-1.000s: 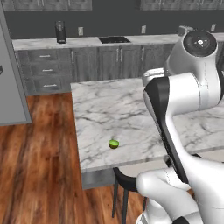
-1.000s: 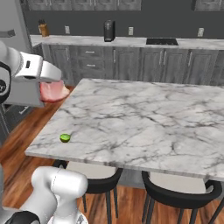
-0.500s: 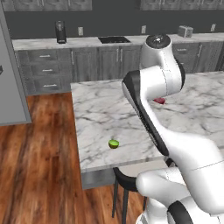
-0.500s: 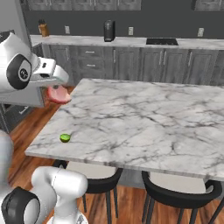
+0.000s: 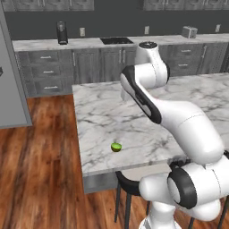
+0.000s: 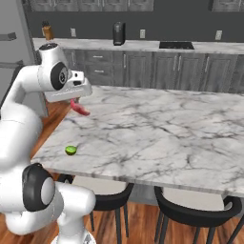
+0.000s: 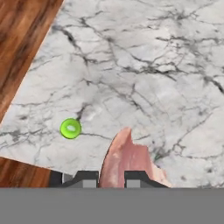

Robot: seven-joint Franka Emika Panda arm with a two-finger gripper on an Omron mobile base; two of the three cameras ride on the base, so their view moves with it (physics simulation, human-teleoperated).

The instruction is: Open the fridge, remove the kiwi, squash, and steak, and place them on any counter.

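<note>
The steak [image 7: 127, 159] is clamped between the two dark finger tips of the gripper [image 7: 111, 178], hanging edge-on above the counter [image 6: 157, 128], so the step in hand is judged to be the setting down of the meat. It would best be lowered over bare marble well in from the rim, away from the kiwi [image 7: 70, 128], and brought close to the top before the jaws are parted, so that the slab is laid flat rather than dropped; being limp and irregular, it may be expected to fold or slide if let go from high up or too near an edge. In the right base view the steak [image 6: 79, 108] is seen hanging over the counter's left edge, toward its far left corner, with the kiwi [image 6: 71, 150] resting near the front left corner, well apart from it. The fridge [image 5: 11, 80] stands beyond the wooden floor [image 5: 40, 156] at the left of the left base view; the squash cannot be made out. The steak is a flat pink-red slab with a paler rim, soft-looking and uneven in outline. The kiwi is small and round, its bright green cut face turned upward. The counter is a smooth, hard, white-grey veined marble rectangle on dark grey sides.
</note>
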